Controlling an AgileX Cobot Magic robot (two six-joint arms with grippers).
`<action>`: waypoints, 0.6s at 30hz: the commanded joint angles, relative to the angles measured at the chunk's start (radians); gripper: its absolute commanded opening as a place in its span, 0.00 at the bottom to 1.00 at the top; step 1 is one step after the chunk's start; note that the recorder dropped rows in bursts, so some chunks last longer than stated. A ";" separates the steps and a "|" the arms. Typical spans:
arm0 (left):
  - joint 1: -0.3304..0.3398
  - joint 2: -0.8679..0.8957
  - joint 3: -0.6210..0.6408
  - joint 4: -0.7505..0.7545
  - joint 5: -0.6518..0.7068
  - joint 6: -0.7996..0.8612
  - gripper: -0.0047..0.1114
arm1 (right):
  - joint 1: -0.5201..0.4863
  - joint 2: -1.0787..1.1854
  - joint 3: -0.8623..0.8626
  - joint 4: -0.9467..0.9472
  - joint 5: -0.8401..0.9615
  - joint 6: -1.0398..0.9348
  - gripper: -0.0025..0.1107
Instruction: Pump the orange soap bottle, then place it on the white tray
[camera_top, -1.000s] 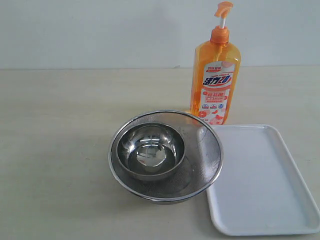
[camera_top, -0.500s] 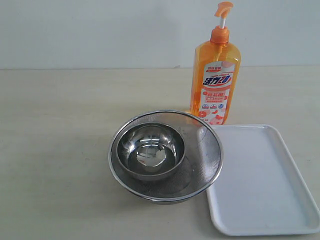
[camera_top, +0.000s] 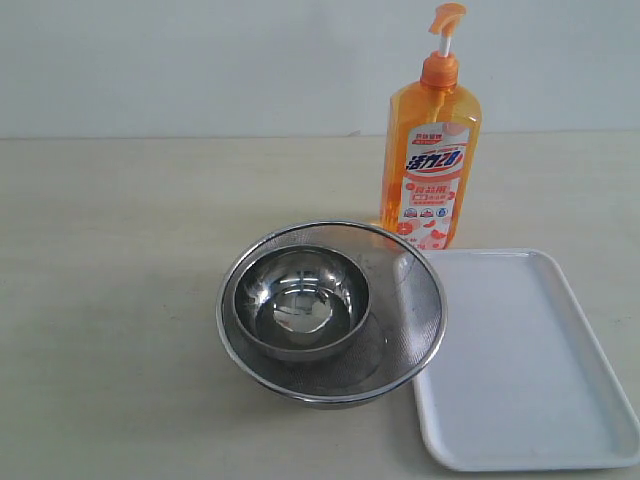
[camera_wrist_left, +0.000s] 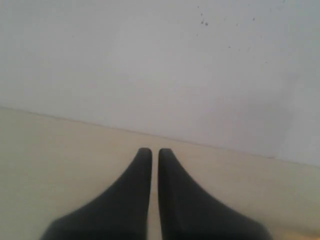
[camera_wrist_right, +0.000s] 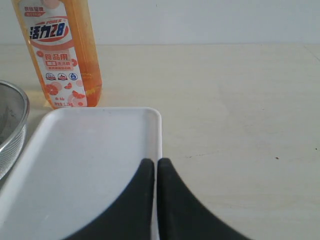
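STATUS: est. 0 of 2 steps done.

1. The orange soap bottle (camera_top: 430, 150) stands upright on the surface (camera_top: 110, 250), pump head (camera_top: 447, 18) raised, w/ no tool on it.
2. The white tray (camera_top: 520, 370) carries nothing. The bottle is off it, just past 1 rim.
3. Right tool (camera_wrist_right: 151, 162): tips pressed together, pinching nothing, near the tray's rim. The bottle is fwd of this tool, beyond the tray.
4. Left tool (camera_wrist_left: 151, 152): tips pressed together, empty. Only bare surface and wall (camera_wrist_left: 150, 60) lie fwd of it.

Remaining, by judgement: pump, grasp, transfer to tray.
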 joint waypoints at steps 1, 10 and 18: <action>-0.022 0.086 -0.040 -0.013 -0.041 0.044 0.08 | -0.006 -0.004 0.003 -0.001 -0.004 -0.003 0.02; -0.315 0.226 -0.159 -0.010 -0.058 0.565 0.08 | -0.006 -0.004 0.003 -0.008 -0.012 -0.003 0.02; -0.376 0.487 -0.245 -0.005 -0.341 0.572 0.08 | -0.006 -0.004 0.003 -0.008 -0.012 -0.003 0.02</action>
